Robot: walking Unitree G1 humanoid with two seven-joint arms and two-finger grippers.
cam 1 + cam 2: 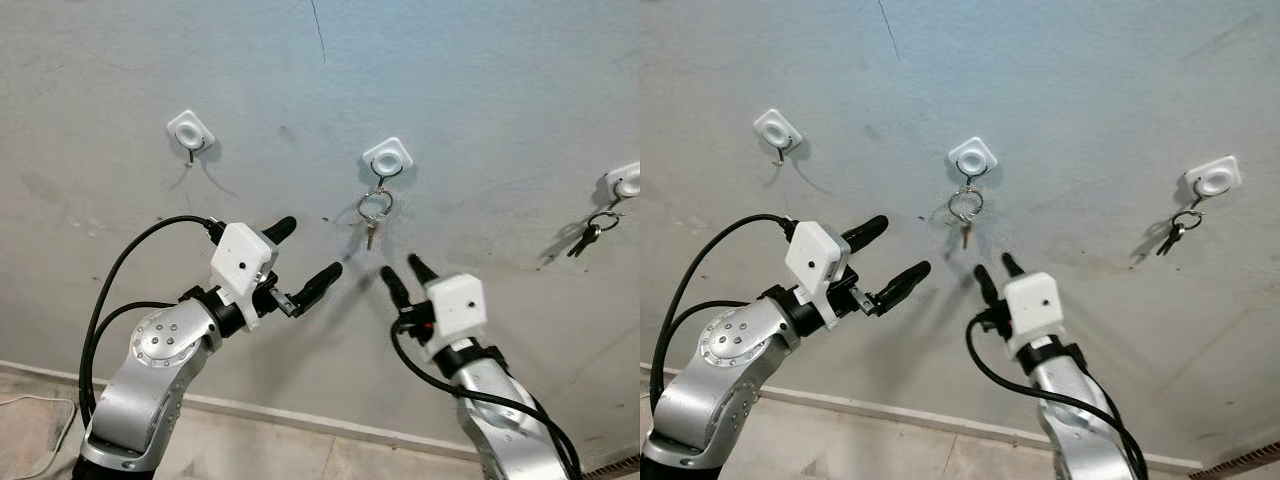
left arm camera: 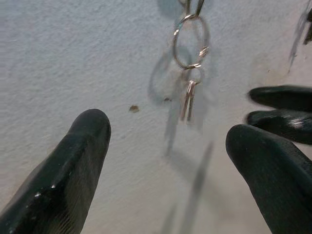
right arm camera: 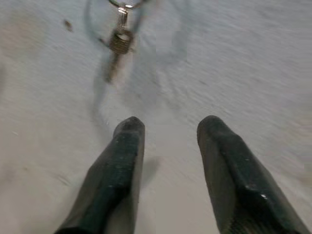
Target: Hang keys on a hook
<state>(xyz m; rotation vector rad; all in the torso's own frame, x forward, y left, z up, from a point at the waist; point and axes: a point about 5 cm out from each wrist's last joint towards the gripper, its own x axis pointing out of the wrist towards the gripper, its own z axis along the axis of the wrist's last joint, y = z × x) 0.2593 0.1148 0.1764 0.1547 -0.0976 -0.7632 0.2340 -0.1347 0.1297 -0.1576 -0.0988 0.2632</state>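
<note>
A silver key ring with a small key hangs from the middle white hook on the grey wall. Its ring and key show close up in the left wrist view, and the key in the right wrist view. My left gripper is open, below and left of the keys, holding nothing. Just below the keys, my right gripper is open with a narrower gap and also holds nothing. Neither gripper touches the keys.
A bare white hook sits on the wall at the left. Dark keys hang from a third white hook at the right. A baseboard runs along the foot of the wall, with a white cable on the floor.
</note>
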